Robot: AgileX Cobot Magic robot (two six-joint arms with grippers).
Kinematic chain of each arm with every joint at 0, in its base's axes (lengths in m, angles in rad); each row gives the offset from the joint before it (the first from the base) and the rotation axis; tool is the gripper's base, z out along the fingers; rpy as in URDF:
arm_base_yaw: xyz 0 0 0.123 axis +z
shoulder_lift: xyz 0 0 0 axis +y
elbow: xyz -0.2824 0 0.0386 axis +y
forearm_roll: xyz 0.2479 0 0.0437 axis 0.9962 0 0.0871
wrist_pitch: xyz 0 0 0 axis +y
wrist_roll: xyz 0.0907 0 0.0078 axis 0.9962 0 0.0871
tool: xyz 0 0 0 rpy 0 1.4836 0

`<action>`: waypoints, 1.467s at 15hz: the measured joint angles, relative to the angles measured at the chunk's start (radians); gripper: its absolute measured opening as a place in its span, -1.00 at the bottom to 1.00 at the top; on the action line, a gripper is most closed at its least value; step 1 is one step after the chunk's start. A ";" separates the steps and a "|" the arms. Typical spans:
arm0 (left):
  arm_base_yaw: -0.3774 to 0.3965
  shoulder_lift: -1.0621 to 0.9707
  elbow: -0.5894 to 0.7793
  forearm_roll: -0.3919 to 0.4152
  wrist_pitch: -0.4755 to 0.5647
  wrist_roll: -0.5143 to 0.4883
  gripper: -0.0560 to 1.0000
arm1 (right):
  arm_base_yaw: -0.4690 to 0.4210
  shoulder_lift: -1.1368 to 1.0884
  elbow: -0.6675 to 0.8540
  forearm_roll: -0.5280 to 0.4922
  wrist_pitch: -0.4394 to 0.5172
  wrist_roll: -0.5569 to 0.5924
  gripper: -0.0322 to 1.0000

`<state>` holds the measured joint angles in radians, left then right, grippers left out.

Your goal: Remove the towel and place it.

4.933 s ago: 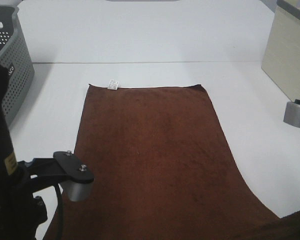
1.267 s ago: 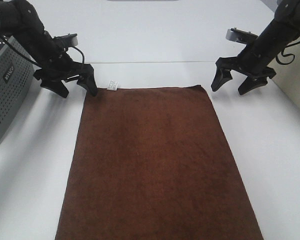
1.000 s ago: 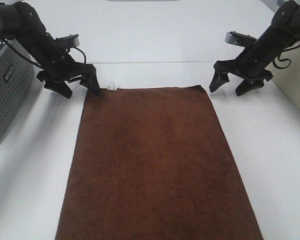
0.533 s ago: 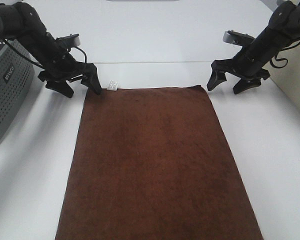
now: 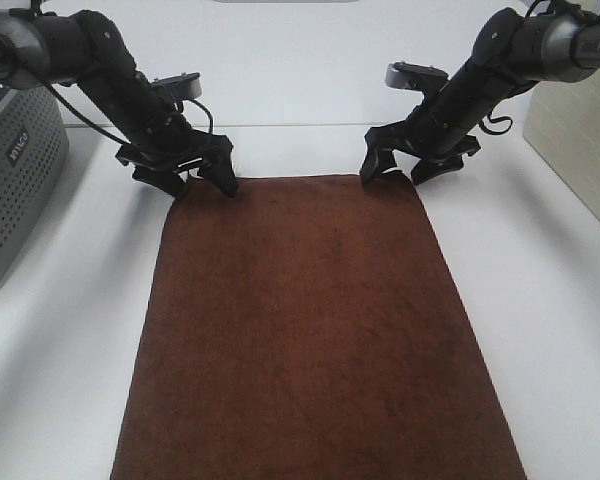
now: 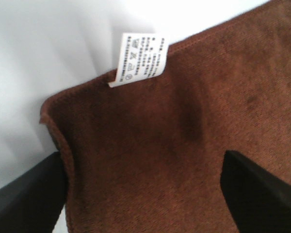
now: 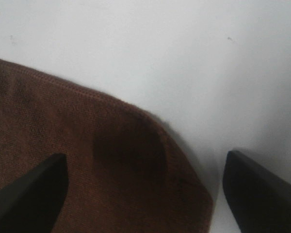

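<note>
**Both grippers stand wide open over the towel's far corners**

The white table [image 5: 550,330] fills the exterior high view. The dark brown towel [image 5: 310,330] lies flat and spread out along the middle of it, running from the near edge of the view to a straight far hem. A grey perforated basket [image 5: 15,190] stands at the left edge, well apart from the towel. Part of a beige box [image 5: 580,140] shows at the right edge.

The left gripper [image 5: 203,188] hangs over the towel's far left corner with its jaws spread wide and nothing between them gripped. In its wrist view, one finger [image 6: 29,194] sits just outside the towel's side hem and the other [image 6: 262,194] over the cloth.

The right gripper [image 5: 394,178] is at the far right corner, its jaws equally wide and empty. One finger [image 7: 29,194] is over the cloth and the other [image 7: 262,194] over bare table beyond the rounded corner. Whether any fingertip presses on the towel cannot be told.

A small white care tag [image 6: 138,58], printed with symbols, sticks out from the far hem beside the left corner.
</note>
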<state>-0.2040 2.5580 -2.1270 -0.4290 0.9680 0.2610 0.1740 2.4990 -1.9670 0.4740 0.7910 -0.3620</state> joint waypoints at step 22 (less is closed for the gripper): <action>-0.002 0.022 -0.043 0.107 -0.144 0.010 -0.89 | 0.000 0.025 -0.097 -0.088 -0.114 0.001 -0.92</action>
<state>-0.2060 2.5800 -2.1700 -0.3220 0.8240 0.2710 0.1740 2.5240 -2.0640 0.3860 0.6770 -0.3610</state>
